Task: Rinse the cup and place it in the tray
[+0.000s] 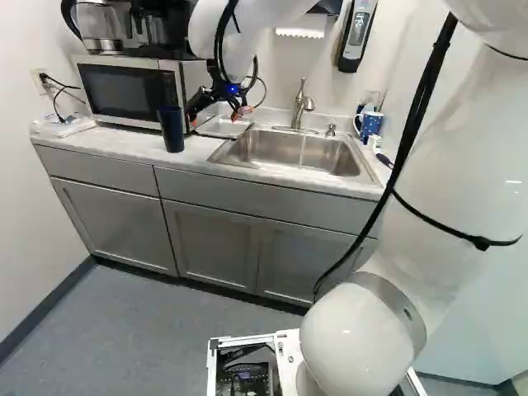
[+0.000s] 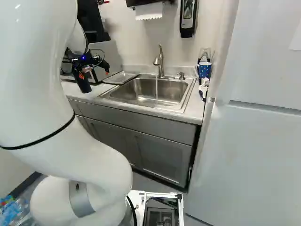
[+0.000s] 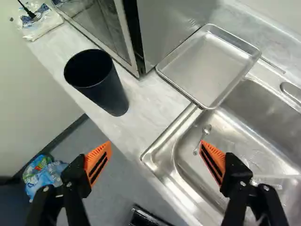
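The gripper (image 1: 216, 116) is positioned over the counter (image 3: 148, 106) with its jaws spread and nothing between them. The cup (image 3: 112, 96) stands upright on the counter, ahead of the fingers and beside the microwave (image 3: 101, 26). The tray (image 3: 209, 66) lies between microwave and sink (image 3: 244, 122), outside the grip. Water (image 2: 156, 89) runs from the faucet (image 2: 160, 61). A small item in the sink appears to be a spoon (image 3: 207, 129).
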Available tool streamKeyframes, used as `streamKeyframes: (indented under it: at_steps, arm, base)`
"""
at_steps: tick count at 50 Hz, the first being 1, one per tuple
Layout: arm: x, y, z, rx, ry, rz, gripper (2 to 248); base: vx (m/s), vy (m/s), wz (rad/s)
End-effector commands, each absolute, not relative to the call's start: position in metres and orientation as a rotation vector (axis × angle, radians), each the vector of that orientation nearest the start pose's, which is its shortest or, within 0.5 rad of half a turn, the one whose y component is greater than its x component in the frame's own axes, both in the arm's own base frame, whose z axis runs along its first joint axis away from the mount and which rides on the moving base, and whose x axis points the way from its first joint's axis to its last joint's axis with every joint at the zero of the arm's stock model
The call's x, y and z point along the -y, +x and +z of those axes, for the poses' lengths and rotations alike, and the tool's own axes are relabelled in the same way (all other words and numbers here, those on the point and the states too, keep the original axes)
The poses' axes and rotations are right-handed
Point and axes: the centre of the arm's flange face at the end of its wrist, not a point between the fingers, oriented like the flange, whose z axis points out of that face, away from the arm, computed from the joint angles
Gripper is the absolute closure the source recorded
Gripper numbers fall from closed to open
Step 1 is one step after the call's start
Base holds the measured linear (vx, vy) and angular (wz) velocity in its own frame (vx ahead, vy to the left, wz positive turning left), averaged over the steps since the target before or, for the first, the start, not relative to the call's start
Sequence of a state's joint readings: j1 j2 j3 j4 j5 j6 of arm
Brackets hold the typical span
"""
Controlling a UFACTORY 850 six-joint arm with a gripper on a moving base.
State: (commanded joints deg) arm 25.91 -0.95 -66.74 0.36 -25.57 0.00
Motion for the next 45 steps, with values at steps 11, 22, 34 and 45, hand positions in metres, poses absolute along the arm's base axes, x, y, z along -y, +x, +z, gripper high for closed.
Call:
streamKeyframes:
  at_steps: [11,22,34,45]
  arm:
    - [-0.243,0.461,0.648,0.664,-2.710,-1.013,3]
    - [-0.259,0.465,0.640,0.690,-2.680,-1.037,3]
    - [-0.277,0.469,0.629,0.714,-2.639,-1.076,3]
    - [-0.292,0.472,0.620,0.730,-2.597,-1.119,3]
  base:
    - [0.000,0.000,0.000]
    - [0.000,0.000,0.000]
    - [0.000,0.000,0.000]
    - [0.000,0.000,0.000]
